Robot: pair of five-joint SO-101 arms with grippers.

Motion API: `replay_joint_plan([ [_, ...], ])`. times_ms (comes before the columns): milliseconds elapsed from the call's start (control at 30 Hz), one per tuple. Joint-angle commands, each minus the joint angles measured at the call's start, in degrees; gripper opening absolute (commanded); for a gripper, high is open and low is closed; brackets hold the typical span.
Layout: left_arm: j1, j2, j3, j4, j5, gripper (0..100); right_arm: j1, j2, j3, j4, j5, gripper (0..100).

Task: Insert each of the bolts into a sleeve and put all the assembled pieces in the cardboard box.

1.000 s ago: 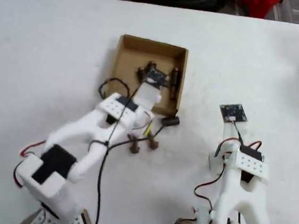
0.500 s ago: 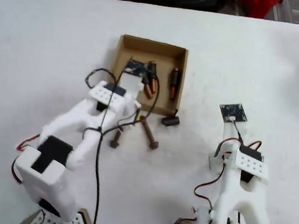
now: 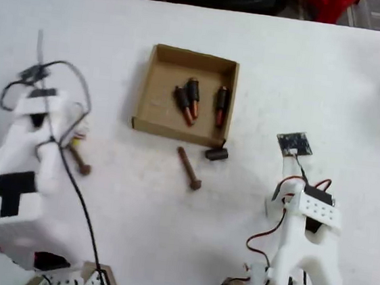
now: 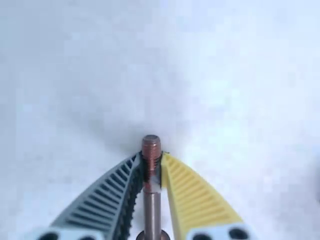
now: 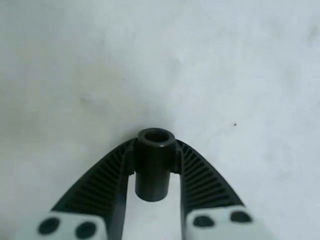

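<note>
- Looking down in the high view, the box (image 3: 160, 92) sits mid-table (image 3: 121, 19). Three assembled pieces (image 3: 186, 105) lie in it, two side by side at centre and one apart toward 3 o'clock.
- A loose bolt (image 3: 189, 168) lies at 6 o'clock from the box. A loose sleeve (image 3: 216, 154) lies just beside its 5 o'clock corner.
- The left arm (image 3: 21, 165) stands at 8 o'clock from the box, well apart. The left gripper (image 3: 74, 145) grips the held bolt (image 3: 81, 164), head toward 5 o'clock.
- The right arm (image 3: 307, 223) stands at 4 o'clock from the box.
- Left wrist view: the left gripper (image 4: 151, 157) is closed on the held bolt (image 4: 151, 145), between a grey and a yellow finger. The threaded end sticks out past the tips.
- Right wrist view: the right gripper (image 5: 155, 150) clamps the held sleeve (image 5: 154, 170), with the bore mouth at the fingertips.
</note>
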Motion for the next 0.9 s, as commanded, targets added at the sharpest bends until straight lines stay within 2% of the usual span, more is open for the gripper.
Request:
replay_joint_plan([
  [0, -5.05, -4.53, 3.43, -4.31, -0.53, 3, 0.04, -2.24, -0.18, -0.66, 2.02, 1.7],
  [67, -4.97, -5.41, 5.63, -5.45, -4.04, 8, 0.04, -2.24, -0.18, -0.66, 2.02, 1.7],
  [233, -5.32, -10.77, 9.05, -5.27, -5.10, 23, 0.04, -2.24, -0.09, -0.57, 2.29, 1.7],
  [300, -5.76, -14.11, 10.29, -5.27, -6.42, 24, 0.04, -2.24, -0.09, -0.57, 2.37, 1.7],
  [500, -6.02, -30.81, 14.86, -4.66, -18.99, 24, 0.04, -2.24, -0.09, -0.57, 2.37, 1.7],
  [600, -5.85, -39.78, 16.26, 0.53, -27.78, 24, 0.04, -2.24, -0.09, -0.57, 2.37, 1.7],
  [700, -4.79, -45.05, 16.53, 7.91, -39.56, 23, 0.04, -2.24, -0.09, -0.57, 2.37, 1.7],
  [867, -3.91, -45.85, 16.70, 19.08, -59.08, 9, 0.04, -2.24, 0.00, -0.48, 2.46, 1.7],
])
